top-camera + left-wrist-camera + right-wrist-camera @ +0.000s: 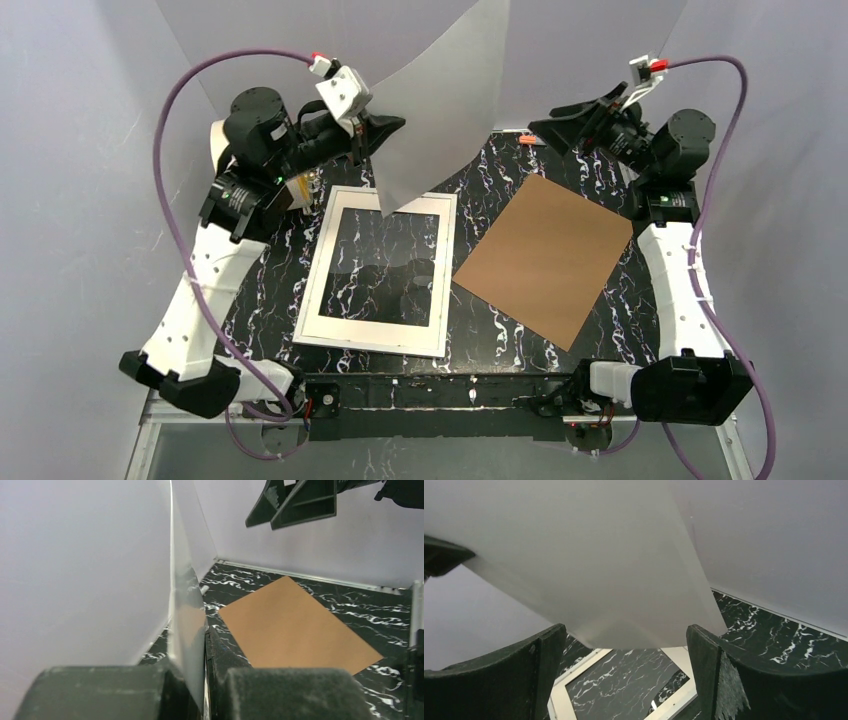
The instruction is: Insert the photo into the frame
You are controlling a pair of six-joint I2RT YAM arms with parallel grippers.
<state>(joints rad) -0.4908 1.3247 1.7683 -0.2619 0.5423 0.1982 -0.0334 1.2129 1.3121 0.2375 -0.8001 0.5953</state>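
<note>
Standing at the near edge with the arm bases at 6 o'clock, I see the left gripper (pixel 385 128) up at about 11 o'clock, pinched tight on the edge of the photo (pixel 440 100). The sheet hangs in the air, tilted, and rises toward 1 o'clock against the pale back wall. Only a plain grey-white face shows from here, so I cannot see any print. Its lowest corner dips over the 12 o'clock edge of the frame (pixel 375 340).

That white frame lies flat on the black marbled table (pixel 500 320), toward 9 o'clock of centre, and the marble pattern shows inside its opening. A brown backing board (pixel 545 255) lies flat toward 3 o'clock, turned askew. One of its corners reaches the frame's 3 o'clock side, though I cannot tell whether they touch.

The right gripper (pixel 545 118) hovers at 1 o'clock with its jaws spread wide and nothing between them. It points at the raised sheet, which hangs between the two grippers and hides part of the back wall.
</note>
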